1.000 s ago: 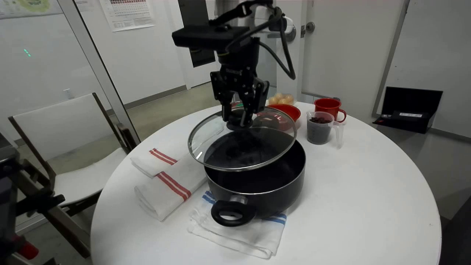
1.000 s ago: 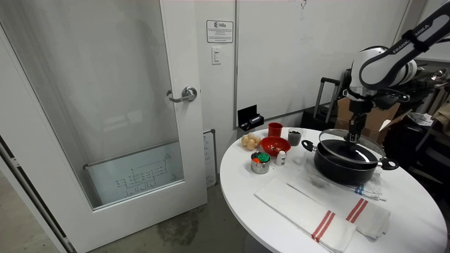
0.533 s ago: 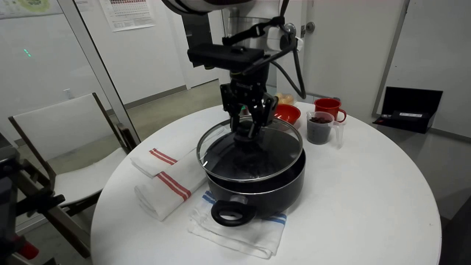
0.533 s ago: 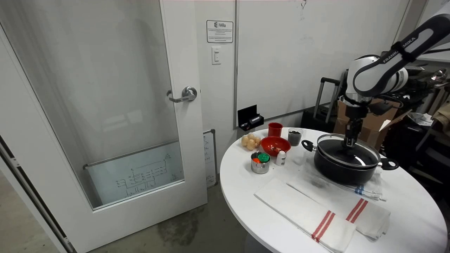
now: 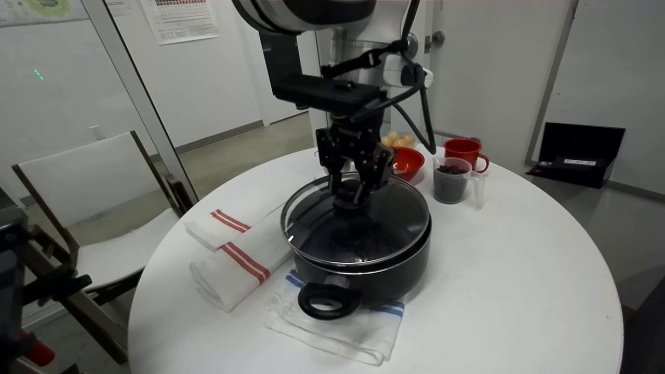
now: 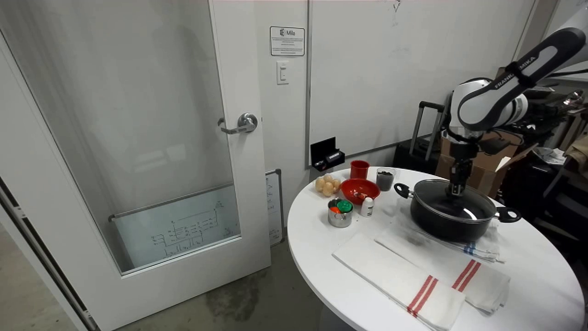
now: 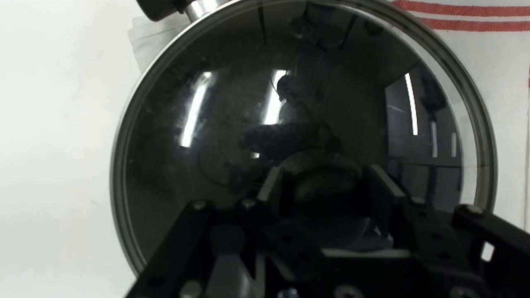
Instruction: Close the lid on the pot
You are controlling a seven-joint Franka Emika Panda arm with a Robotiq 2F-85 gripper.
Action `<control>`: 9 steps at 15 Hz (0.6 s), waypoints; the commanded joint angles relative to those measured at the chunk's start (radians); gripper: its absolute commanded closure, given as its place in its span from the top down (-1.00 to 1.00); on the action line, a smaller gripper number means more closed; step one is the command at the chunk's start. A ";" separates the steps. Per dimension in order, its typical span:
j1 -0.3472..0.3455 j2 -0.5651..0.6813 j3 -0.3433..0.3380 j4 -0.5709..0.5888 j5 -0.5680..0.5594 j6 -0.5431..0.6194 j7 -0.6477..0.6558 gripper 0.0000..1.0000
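The lid (image 5: 387,228), clear glass with a metal rim, lies over the black pot (image 5: 387,285). In an exterior view a thin gap shows between lid rim and pot rim on the near side, and the lid sits slightly left. In an exterior view the lid (image 6: 475,204) looks nearly level on the pot (image 6: 443,225). My gripper (image 5: 349,196) points down at the lid's centre with its fingers on the dark knob. In the wrist view the fingers (image 7: 325,182) stand on both sides of the knob, and the lid (image 7: 248,103) hides the pot's inside.
A folded cloth (image 5: 343,332) lies under the pot. Red-striped towels (image 5: 244,259) lie beside it. Behind stand a red bowl (image 5: 408,162), a measuring cup (image 5: 451,183) and a red mug (image 5: 463,150). A metal cup (image 6: 340,215) and white bottle (image 6: 367,207) stand near the bowl.
My gripper and the lid have moved down and, in an exterior view, a little to the right, onto or just above the pot. The lid has become more level. The pot has not moved.
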 commanded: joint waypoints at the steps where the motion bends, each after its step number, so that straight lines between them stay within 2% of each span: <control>1: -0.010 0.008 0.000 0.036 0.019 -0.040 -0.030 -0.50; 9: -0.016 0.017 -0.001 0.045 0.017 -0.046 -0.028 -0.50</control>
